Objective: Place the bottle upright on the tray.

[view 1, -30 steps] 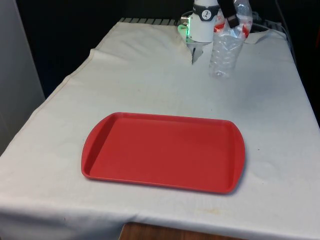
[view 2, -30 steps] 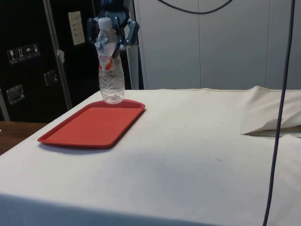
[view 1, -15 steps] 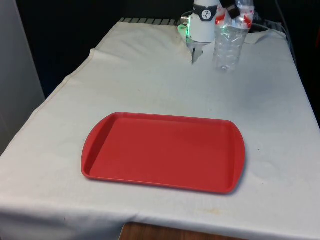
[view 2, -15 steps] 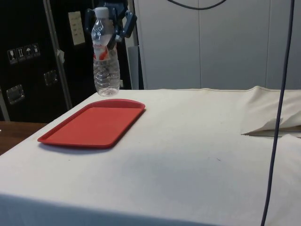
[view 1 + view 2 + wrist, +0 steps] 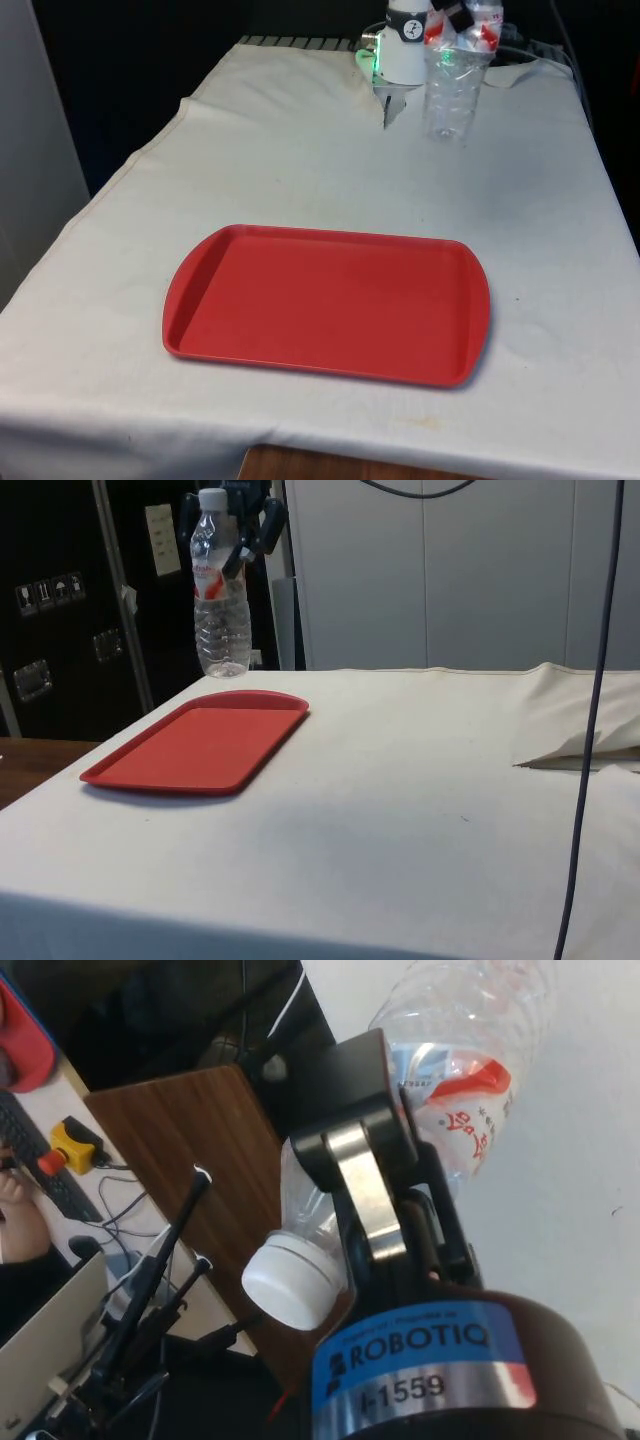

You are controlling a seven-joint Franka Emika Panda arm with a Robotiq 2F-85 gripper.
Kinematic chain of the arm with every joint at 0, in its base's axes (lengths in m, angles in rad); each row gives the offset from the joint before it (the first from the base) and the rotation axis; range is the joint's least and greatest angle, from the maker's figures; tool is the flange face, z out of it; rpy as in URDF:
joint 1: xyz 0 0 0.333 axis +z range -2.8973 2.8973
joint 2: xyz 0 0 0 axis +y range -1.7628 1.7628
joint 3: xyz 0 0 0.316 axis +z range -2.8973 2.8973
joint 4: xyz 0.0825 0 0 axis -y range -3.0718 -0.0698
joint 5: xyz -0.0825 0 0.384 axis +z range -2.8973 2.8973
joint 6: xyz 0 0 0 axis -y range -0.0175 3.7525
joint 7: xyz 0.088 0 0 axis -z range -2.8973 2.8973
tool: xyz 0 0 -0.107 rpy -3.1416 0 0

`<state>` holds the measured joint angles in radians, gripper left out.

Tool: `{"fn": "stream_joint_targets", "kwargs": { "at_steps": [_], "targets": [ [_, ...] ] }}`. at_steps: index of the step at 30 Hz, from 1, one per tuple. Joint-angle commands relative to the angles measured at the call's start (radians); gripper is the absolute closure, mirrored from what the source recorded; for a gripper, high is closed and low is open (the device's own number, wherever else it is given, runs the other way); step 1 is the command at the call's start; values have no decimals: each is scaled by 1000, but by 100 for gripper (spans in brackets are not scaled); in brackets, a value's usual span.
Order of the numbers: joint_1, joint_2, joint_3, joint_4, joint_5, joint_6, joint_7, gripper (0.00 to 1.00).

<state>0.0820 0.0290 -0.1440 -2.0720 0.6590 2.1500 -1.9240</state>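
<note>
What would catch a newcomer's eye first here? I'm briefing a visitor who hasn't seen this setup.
The red tray stands out most, lying bare on the white cloth near the table's front edge. Next is the clear plastic bottle, held upright in the air by the gripper at its upper body, beyond the tray's far end.

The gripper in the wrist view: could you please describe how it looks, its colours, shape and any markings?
The gripper has a dark, rounded body ending in black fingers with silver metal links. A blue label reads ROBOTIQ in dark letters, and a silver band below it reads I-1559, with a red patch beside it. In the side view its fingers look dark grey.
</note>
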Motion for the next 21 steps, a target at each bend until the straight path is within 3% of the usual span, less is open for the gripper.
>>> {"fn": "stream_joint_targets", "kwargs": {
  "at_steps": [1, 21],
  "targets": [
    [0, 3, -1, 2, 1, 13, 7, 100],
    [0, 44, -18, 32, 0, 44, 75, 100]
  ]
}}
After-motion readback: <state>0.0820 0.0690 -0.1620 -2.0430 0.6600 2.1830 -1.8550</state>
